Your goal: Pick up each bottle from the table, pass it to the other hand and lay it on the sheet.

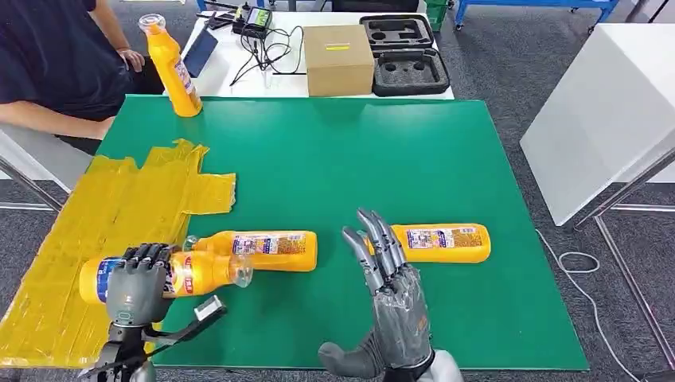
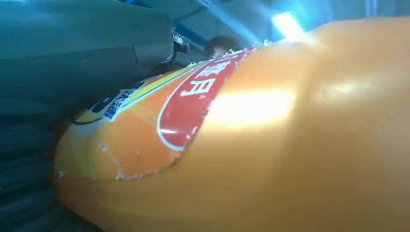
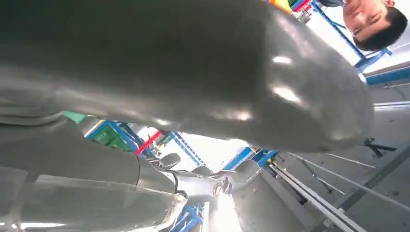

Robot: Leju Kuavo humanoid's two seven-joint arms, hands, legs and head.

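Bottles, four of them orange, sit about the green table (image 1: 446, 151). One bottle (image 1: 203, 273) lies sideways in the left hand (image 1: 137, 282), whose dark fingers (image 1: 151, 255) wrap over its middle; it hangs over the right edge of the yellow sheet (image 1: 95, 215), cap pointing toward the table's centre. The left wrist view has the same bottle pressed up close, its orange body and red label (image 2: 193, 104) against the hand. A second bottle (image 1: 267, 249) lies flat on the green just beyond the held one, its neck end near the sheet's edge. A third (image 1: 442, 243) lies flat to the right, just past the fingertips of the right hand (image 1: 394, 298). That hand is held up with palm turned inward, fingers straight and together, thumb spread out to the side, holding nothing; the fingertips do not touch the third bottle. The fourth bottle (image 1: 175, 68) stands upright at the far left corner of the table, near a seated person (image 1: 56, 56). Beyond the table stand a cardboard box (image 1: 338, 57) and an open black case (image 1: 406, 54).
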